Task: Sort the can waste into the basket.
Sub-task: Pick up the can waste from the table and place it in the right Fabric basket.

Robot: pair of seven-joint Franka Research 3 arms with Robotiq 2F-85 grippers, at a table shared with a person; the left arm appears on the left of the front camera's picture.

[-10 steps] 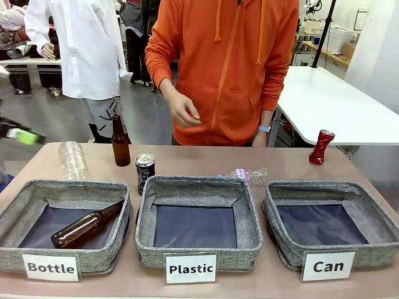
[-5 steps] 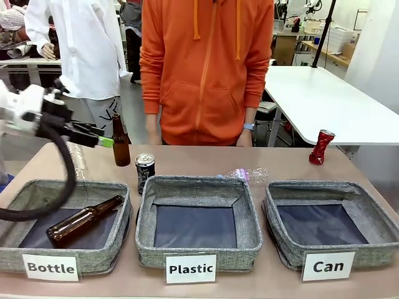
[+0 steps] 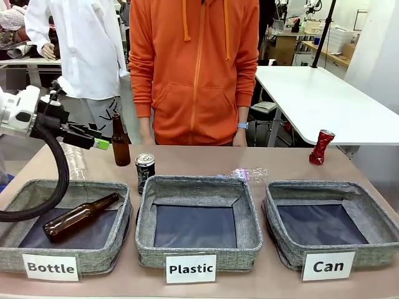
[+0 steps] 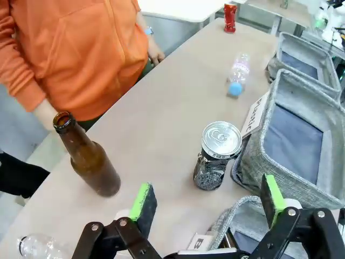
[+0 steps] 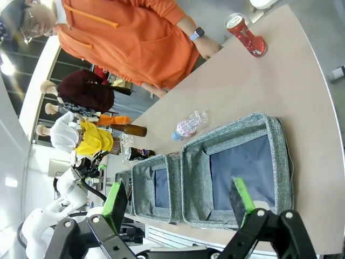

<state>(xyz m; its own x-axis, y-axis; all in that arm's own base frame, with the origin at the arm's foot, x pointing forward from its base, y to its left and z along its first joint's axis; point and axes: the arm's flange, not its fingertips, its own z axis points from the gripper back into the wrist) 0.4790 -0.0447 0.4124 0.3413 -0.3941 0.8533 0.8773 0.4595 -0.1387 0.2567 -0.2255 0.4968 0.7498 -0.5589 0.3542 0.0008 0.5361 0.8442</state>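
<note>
Since left gripper (image 4: 207, 195) hangs open, aimed at the black can (image 4: 218, 156) beside the Plastic basket (image 4: 252, 162), I'd close in straight, clamp mid-body, and stay clear of the brown bottle (image 4: 86, 156) nearby. Red crushed can (image 3: 321, 147) stands behind the Can basket (image 3: 312, 185). Right gripper (image 5: 179, 199): also open.
</note>
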